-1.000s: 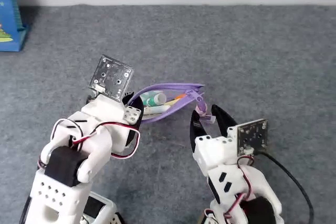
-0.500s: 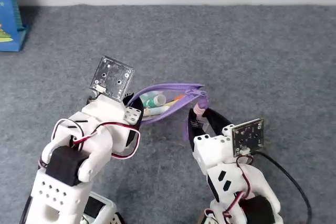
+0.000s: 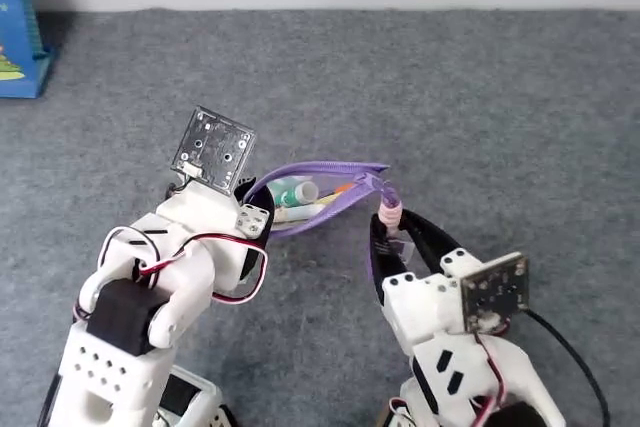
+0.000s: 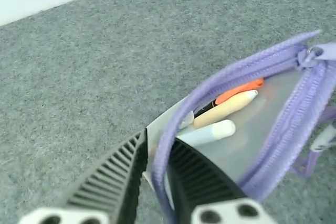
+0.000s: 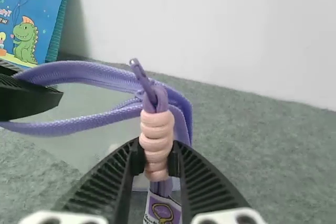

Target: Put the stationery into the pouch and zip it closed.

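A clear pouch (image 3: 305, 209) with a purple zipper is held open above the grey carpet, holding several pens (image 4: 227, 109), among them an orange, a cream and a white one. My left gripper (image 4: 155, 169) is shut on the pouch's edge (image 4: 157, 145) at its open end. My right gripper (image 5: 156, 153) is shut on the pink beaded zipper pull (image 5: 156, 132), which hangs from the purple slider (image 3: 375, 185) at the pouch's other end. In the high view the right gripper (image 3: 395, 237) sits just in front of the pouch's right tip.
A blue picture book (image 3: 20, 27) stands at the far left, also seen behind the pouch (image 5: 31, 14). A white wall (image 5: 220, 24) runs along the back. Grey carpet (image 3: 480, 97) stretches open to the right and behind the pouch.
My right gripper moved in on the pink zipper pull and shut on it, then drew back slightly toward its base. The left arm has kept still on the pouch.
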